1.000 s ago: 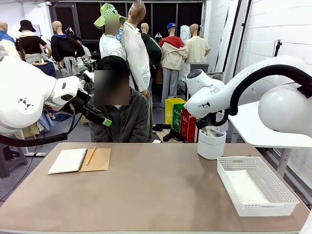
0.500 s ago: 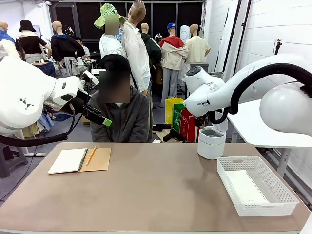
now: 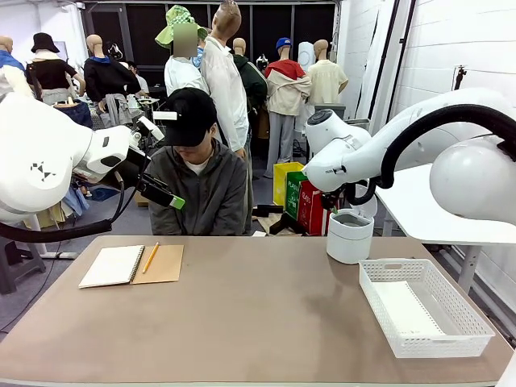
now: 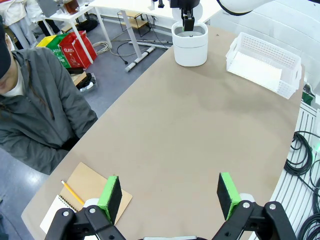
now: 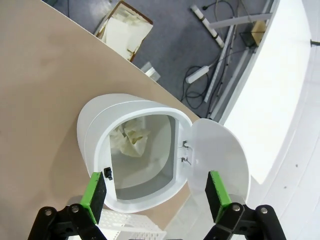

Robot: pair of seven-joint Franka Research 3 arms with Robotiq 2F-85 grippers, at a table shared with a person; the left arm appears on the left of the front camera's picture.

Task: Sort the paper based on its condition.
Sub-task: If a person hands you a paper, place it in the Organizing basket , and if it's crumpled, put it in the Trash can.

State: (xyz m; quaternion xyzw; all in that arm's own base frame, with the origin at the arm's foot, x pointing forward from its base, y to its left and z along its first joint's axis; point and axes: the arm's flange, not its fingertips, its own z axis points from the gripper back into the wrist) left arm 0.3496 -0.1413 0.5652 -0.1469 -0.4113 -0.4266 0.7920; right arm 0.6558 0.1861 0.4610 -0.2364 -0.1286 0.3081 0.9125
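Tabletop stretches out before the seated person, with a notebook and pencil at its left, a white bin at the far right and a mesh basket holding a flat paper sheet. From the left wrist, the left end effector hangs spread wide above bare tabletop, the notebook just beside one finger. From the right wrist, the right end effector hovers spread and empty over the open bin, where crumpled paper lies inside.
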